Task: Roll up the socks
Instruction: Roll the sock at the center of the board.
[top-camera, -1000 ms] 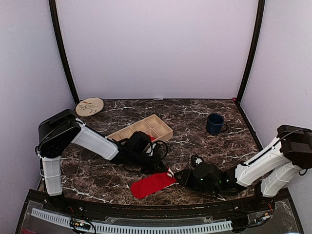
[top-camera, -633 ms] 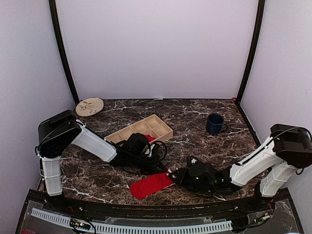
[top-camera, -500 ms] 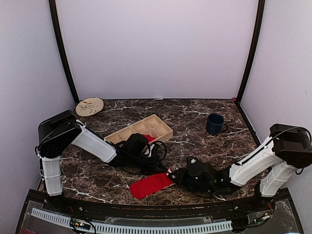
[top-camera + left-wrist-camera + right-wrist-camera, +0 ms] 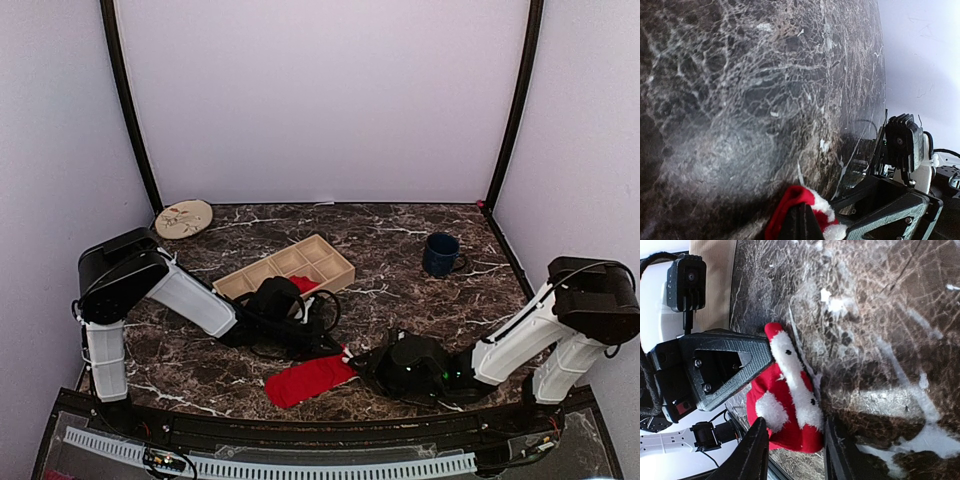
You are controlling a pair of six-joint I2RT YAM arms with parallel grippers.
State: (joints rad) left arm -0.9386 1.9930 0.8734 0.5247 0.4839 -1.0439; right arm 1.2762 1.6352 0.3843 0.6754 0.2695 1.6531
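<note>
The red sock [image 4: 310, 378] lies flat on the surface [image 4: 420, 290] near the front edge, with its white cuff toward the right arm. Your left gripper [image 4: 799, 221] appears pinched on the cuff's edge, and the right gripper [image 4: 792, 437] straddles the cuff, spread. Close the right one low on the cuff, then turn both together for a tight first fold.
</note>
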